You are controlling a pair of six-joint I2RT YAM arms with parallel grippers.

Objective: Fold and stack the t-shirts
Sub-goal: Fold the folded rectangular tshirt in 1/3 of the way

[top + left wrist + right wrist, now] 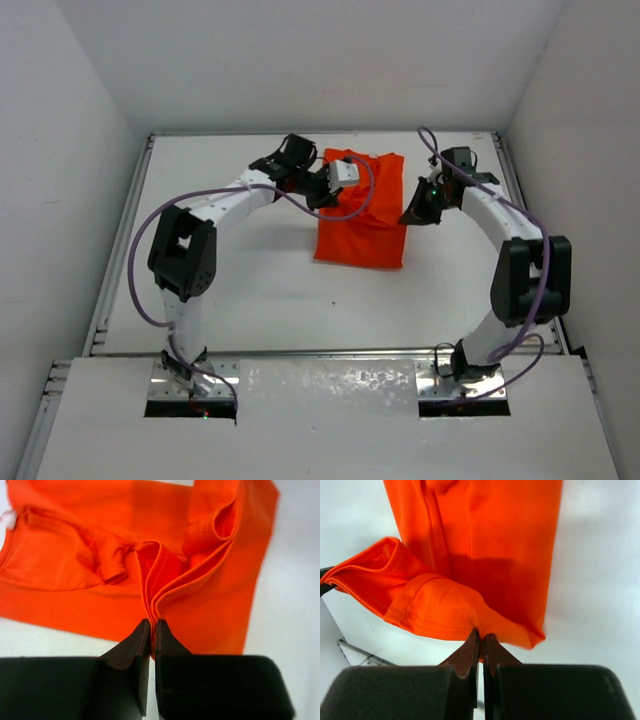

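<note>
Top external view first: where does the t-shirt (362, 228) lie? — Ana
On the white table (250, 290), toward the far side and about midway across, between the two arms. It's bright orange-red, gathered into a rough oblong, longer from far to near than across — Ben
And the left gripper (328, 192)? — Ana
It reaches in over the shirt's far left part. Left wrist view shows the left gripper (152, 623) with its dark fingers pressed together on a bunch of stitched edges, several layers stacked in the pinch, the cloth drawn up to it from the flat part — Ben
The right gripper (410, 215)? — Ana
At the shirt's right edge. Right wrist view has the right gripper (481, 636) clamped tight on a fold of cloth, a hemmed flap puffing up just ahead of the tips; beyond it the shirt stretches away flat on the table — Ben
</note>
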